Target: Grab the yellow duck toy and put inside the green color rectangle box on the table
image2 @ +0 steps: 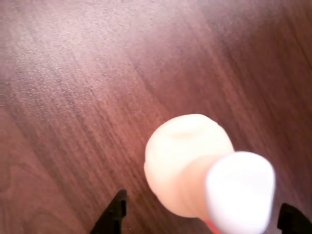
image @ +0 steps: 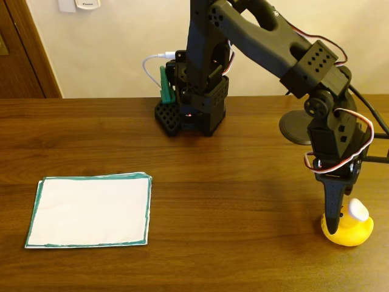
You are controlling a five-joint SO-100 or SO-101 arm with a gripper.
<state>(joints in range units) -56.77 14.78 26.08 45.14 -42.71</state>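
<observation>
Gripper (image: 333,230), black and two-fingered, lowered around the small yellow rubber duck toy with white cap (image: 349,226), fingers spread either side in the wrist view (image2: 207,219), not visibly pressing on it. Dark brown wooden table (image: 231,182) beneath. Well left of that duck in the fixed view: flat white rectangular paper sheet with green hand-drawn border (image: 90,210). Behind the duck: round dark disc (image: 296,128).

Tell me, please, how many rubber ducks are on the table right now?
1. The yellow duck toy sits on the table at the right of the fixed view, between the gripper fingers, far from the green-bordered sheet.
</observation>
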